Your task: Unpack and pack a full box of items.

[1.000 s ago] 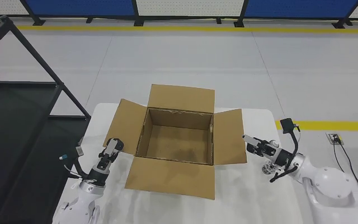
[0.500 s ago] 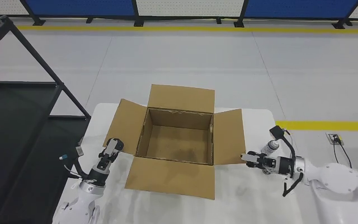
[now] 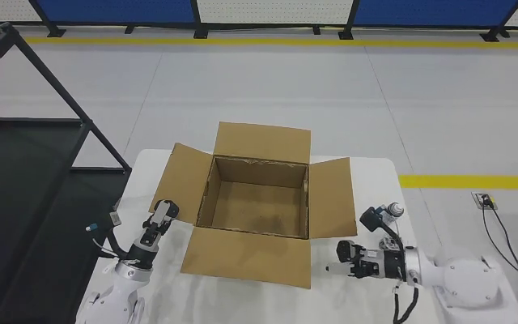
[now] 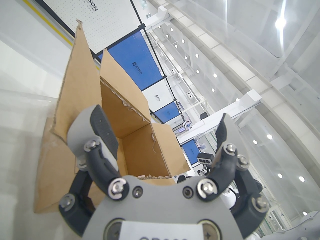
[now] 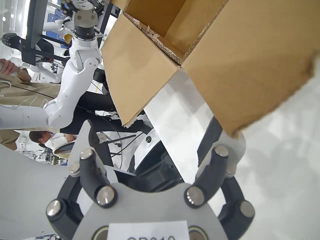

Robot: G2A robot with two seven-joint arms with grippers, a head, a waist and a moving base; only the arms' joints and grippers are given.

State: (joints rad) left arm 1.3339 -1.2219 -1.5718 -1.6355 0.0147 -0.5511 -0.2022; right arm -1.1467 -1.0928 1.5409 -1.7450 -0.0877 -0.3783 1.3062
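White tabletop on a pale workshop floor carries a brown cardboard box at the centre of the overhead frame. Its four flaps are folded outward and its inside shows bare cardboard, with no items visible in it, though shiny items stand on the table to its right.

Corrugated and empty, the box is likely light and fairly stiff in its walls. The flaps hinge at their creases and would probably bend under a pull. It may also slide on the smooth surface if pushed from one side. The firmest hold is probably the rim of a wall near a corner, or a flap pinched close to its crease rather than at its free edge.

At lower left of the overhead frame, the left pincer sits just beside the left flap, jaws spread and holding nothing. At lower right, the right pincer lies low near the corner where the near flap and the right flap meet, jaws likewise spread and empty. In its wrist view a flap corner overlaps one finger; whether the two touch cannot be told.

A black metal frame stands along the left edge of the overhead frame. A yellow floor line and blue panels run across the top.
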